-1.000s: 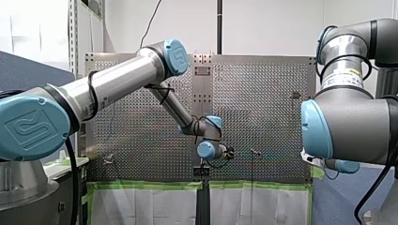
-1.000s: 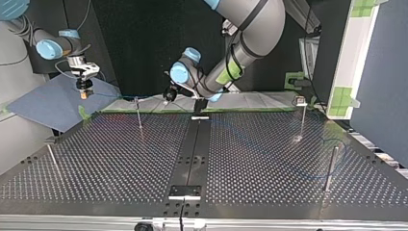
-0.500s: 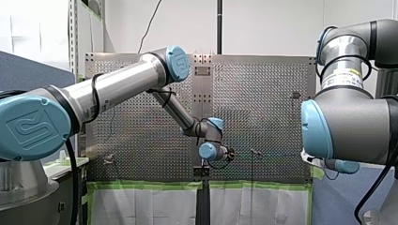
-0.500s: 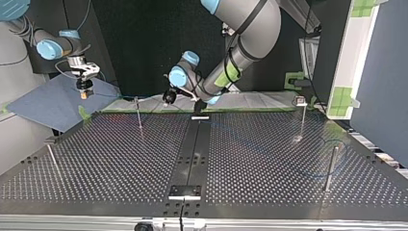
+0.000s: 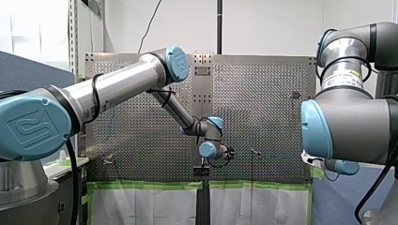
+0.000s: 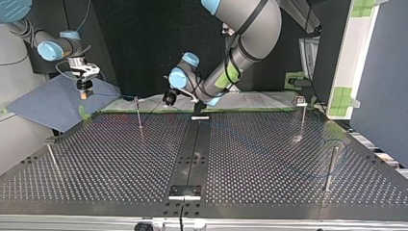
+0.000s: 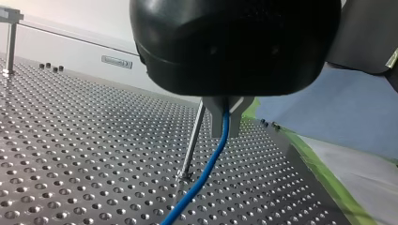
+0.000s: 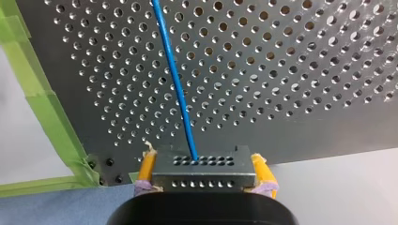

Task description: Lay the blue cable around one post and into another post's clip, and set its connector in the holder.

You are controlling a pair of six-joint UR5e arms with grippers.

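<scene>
Top view: the left pincer (image 6: 168,98) hung in the upper middle of the frame. It was clenched on the blue cable (image 7: 206,164), which ran out from between its metal fingers (image 7: 213,119) and slanted down toward the perforated tabletop (image 7: 70,154). Over the last second this pincer had drifted a little toward the frame's bottom, nearer the thin post (image 6: 139,115) by the tabletop's far edge, and then almost stopped. In the left wrist view the post stood just behind the cable. Whether the two touched could not be told.

The right pincer (image 6: 84,89) sat in the upper left of the top view, off the tabletop's corner, and had not moved. Its yellow pads (image 8: 148,168) gripped the grey connector (image 8: 202,180), and the cable left the connector's face and ran out over the tabletop.

The shift suggested the cable was being brought up to the post. The wrap looked not yet made, and the clip and the holder still lay ahead.
</scene>
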